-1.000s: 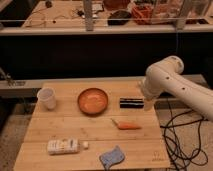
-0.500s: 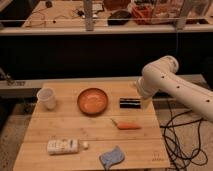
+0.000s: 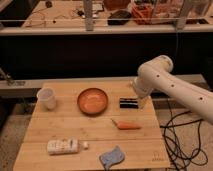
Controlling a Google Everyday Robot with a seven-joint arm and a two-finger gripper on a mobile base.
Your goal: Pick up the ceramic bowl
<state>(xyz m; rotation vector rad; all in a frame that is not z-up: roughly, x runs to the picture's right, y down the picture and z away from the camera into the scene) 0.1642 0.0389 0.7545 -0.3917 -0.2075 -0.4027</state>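
Item under inspection: the ceramic bowl (image 3: 93, 100). It sits upright on the bench (image 3: 60, 125), in the rear half and near the middle. Its mouth faces up, it appears empty, and nothing touches it. The rim is clear all round, which suits a grasp from above or over one edge.

Neighbouring items:
- A white cup (image 3: 47, 98) stands upright to the bowl's left, apart from it.
- A small black item (image 3: 129, 103) lies to the bowl's right, near but not touching.
- An orange carrot-shaped piece (image 3: 128, 125) lies in front of the black item.
- A white packet (image 3: 63, 146) and a blue-grey cloth (image 3: 112, 156) lie along the front edge, well apart from the bowl.

Gripper (image 3: 135, 96): it is at the end of the cream arm, well above the bench's rear right edge and just beside the black item, to the right of the bowl. The fingers are spread and hold nothing.

Assessment: the bowl is not yet reached. The gripper must travel left past the black item, and a low sweep risks nudging it.
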